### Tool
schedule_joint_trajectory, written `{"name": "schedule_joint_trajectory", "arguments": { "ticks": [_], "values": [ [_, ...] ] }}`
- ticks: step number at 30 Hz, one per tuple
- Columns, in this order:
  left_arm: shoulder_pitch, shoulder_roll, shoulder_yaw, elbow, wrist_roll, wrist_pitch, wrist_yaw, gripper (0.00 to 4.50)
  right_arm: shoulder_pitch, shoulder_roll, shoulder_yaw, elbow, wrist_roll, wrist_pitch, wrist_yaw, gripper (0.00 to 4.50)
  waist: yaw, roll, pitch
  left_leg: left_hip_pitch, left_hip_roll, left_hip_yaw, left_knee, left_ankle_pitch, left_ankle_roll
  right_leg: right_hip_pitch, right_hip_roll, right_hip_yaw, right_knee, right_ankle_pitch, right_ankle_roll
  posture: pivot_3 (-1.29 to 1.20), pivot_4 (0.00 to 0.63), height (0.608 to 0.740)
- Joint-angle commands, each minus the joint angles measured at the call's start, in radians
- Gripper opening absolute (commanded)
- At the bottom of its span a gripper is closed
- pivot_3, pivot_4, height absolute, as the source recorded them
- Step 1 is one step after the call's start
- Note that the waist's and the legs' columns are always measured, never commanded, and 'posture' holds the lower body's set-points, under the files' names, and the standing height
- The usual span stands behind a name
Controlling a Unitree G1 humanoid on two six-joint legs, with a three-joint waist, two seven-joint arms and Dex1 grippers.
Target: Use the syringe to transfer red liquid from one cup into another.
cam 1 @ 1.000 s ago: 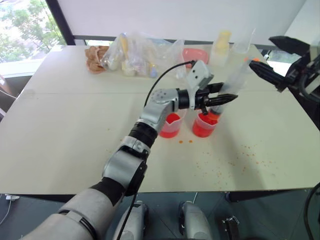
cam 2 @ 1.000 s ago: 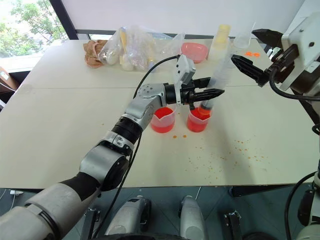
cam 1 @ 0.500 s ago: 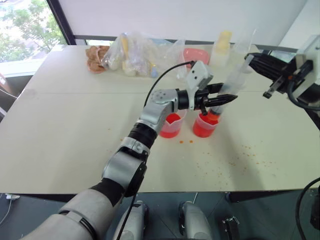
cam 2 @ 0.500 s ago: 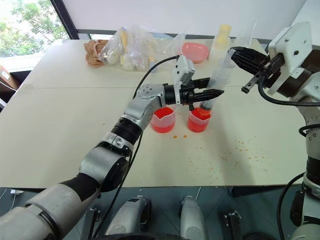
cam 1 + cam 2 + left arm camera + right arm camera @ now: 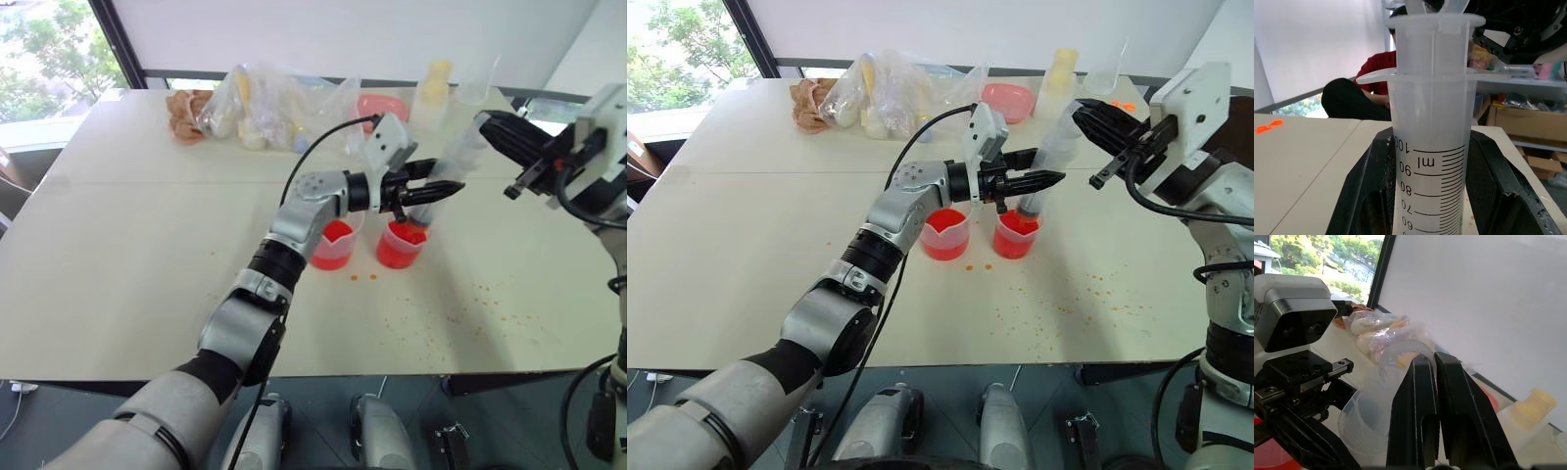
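Two clear cups holding red liquid [image 5: 398, 257] stand side by side mid-table: the wider spouted cup [image 5: 332, 247] on the left, the smaller plain cup [image 5: 401, 244] on the right. The clear syringe [image 5: 1055, 147] leans up and to the right with its lower end in the smaller cup. My left gripper [image 5: 439, 179] is shut on its barrel [image 5: 1432, 147], high up. Its plunger sits pushed in close to the barrel flange. My right gripper [image 5: 1084, 108] is shut at the plunger's top end; its fingers [image 5: 1420, 396] press together against the clear plunger disc.
Plastic bags [image 5: 265, 103], a brown lump [image 5: 186, 113], a pink bowl [image 5: 380, 106], a yellow bottle [image 5: 434, 83] and a clear cup [image 5: 473, 90] line the table's far edge. Orange drops [image 5: 470, 304] speckle the table right of the cups. A seated person [image 5: 1376, 85] is behind.
My right gripper, open and off to the right a second ago, has swung left and down onto the plunger's top and shut. The left gripper and syringe stayed put.
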Motion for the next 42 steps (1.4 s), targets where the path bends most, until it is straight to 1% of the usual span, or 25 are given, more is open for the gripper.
{"name": "schedule_joint_trajectory", "arguments": {
  "ticks": [1,10,16,19,20,22,27,31,34,37,39,42],
  "values": [
    [-0.079,-0.015,0.056,-0.113,-0.061,-0.021,0.037,1.42,0.023,0.025,0.091,-0.074,0.036,0.056,0.014,0.04,0.0,0.0,0.0,0.0,0.0,0.0,0.0,0.0,0.0,0.0,0.0,0.0,0.0,0.0,0.0,0.0,0.15,0.74],
    [-0.077,-0.02,0.059,-0.129,-0.064,-0.011,0.034,1.42,0.036,0.051,0.113,-0.108,0.032,0.099,-0.013,0.04,0.0,0.0,0.0,0.0,0.0,0.0,0.0,0.0,0.0,0.0,0.0,0.0,0.0,0.0,0.0,0.0,0.15,0.74],
    [-0.065,-0.026,0.052,-0.142,-0.067,0.001,0.026,1.42,0.032,0.034,0.083,-0.091,0.02,0.095,-0.018,0.04,0.0,0.0,0.0,0.0,0.0,0.0,0.0,0.0,0.0,0.0,0.0,0.0,0.0,0.0,0.0,0.0,0.15,0.74],
    [-0.051,-0.025,0.044,-0.162,-0.07,0.017,0.014,1.42,0.028,0.02,0.038,-0.073,0.02,0.09,-0.029,0.9,0.0,0.0,0.0,0.0,0.0,0.0,0.0,0.0,0.0,0.0,0.0,0.0,0.0,0.0,0.0,0.0,0.15,0.74],
    [-0.041,-0.024,0.039,-0.174,-0.072,0.027,0.006,1.42,0.032,0.009,0.014,-0.068,0.009,0.083,-0.038,1.33,0.0,0.0,0.0,0.0,0.0,0.0,0.0,0.0,0.0,0.0,0.0,0.0,0.0,0.0,0.0,0.0,0.15,0.74],
    [-0.028,-0.023,0.033,-0.194,-0.074,0.043,-0.002,1.42,0.039,-0.007,-0.031,-0.062,0.004,0.077,-0.051,2.35,0.0,0.0,0.0,0.0,0.0,0.0,0.0,0.0,0.0,0.0,0.0,0.0,0.0,0.0,0.0,0.0,0.15,0.74],
    [-0.014,-0.017,0.03,-0.224,-0.083,0.072,0.001,1.42,0.064,-0.027,-0.156,-0.05,0.037,0.092,-0.078,2.35,0.001,0.0,0.0,0.0,0.0,0.0,0.0,0.0,0.0,0.0,0.0,0.0,0.0,0.0,0.0,0.0,0.15,0.74],
    [-0.04,0.0,0.07,-0.222,-0.118,0.146,0.05,1.42,0.151,-0.055,-0.269,-0.07,0.086,0.135,-0.049,2.35,0.004,0.0,0.0,0.0,0.0,0.0,0.0,0.0,0.0,0.0,0.0,0.0,0.0,0.0,0.0,0.0,0.15,0.74],
    [-0.129,0.047,0.152,-0.197,-0.159,0.256,0.156,1.42,0.214,-0.087,-0.334,-0.093,0.141,0.182,-0.011,2.35,-0.001,0.0,0.0,0.0,0.0,0.0,0.0,0.0,0.0,0.0,0.0,0.0,0.0,0.0,0.0,0.0,0.15,0.74],
    [-0.267,0.156,0.231,-0.134,-0.18,0.424,0.284,1.42,0.241,-0.117,-0.367,-0.122,0.234,0.235,0.035,2.35,-0.011,0.001,0.0,0.001,0.0,0.0,0.0,0.0,0.001,0.0,0.001,0.0,0.001,0.0,0.0,0.0,0.15,0.74],
    [-0.37,0.251,0.281,-0.061,-0.199,0.603,0.364,1.42,0.239,-0.141,-0.339,-0.151,0.283,0.255,0.07,2.35,-0.022,0.001,0.0,0.001,0.001,0.0,0.0,0.0,0.001,0.0,0.002,0.0,0.001,0.0,0.0,0.0,0.15,0.74],
    [-0.504,0.387,0.341,0.088,-0.203,0.864,0.475,1.42,0.209,-0.173,-0.248,-0.199,0.34,0.27,0.119,2.35,-0.032,0.001,0.0,0.002,0.0,-0.001,0.0,0.0,0.001,0.0,0.003,0.0,0.003,-0.001,0.001,0.0,0.15,0.74]
  ]
}}
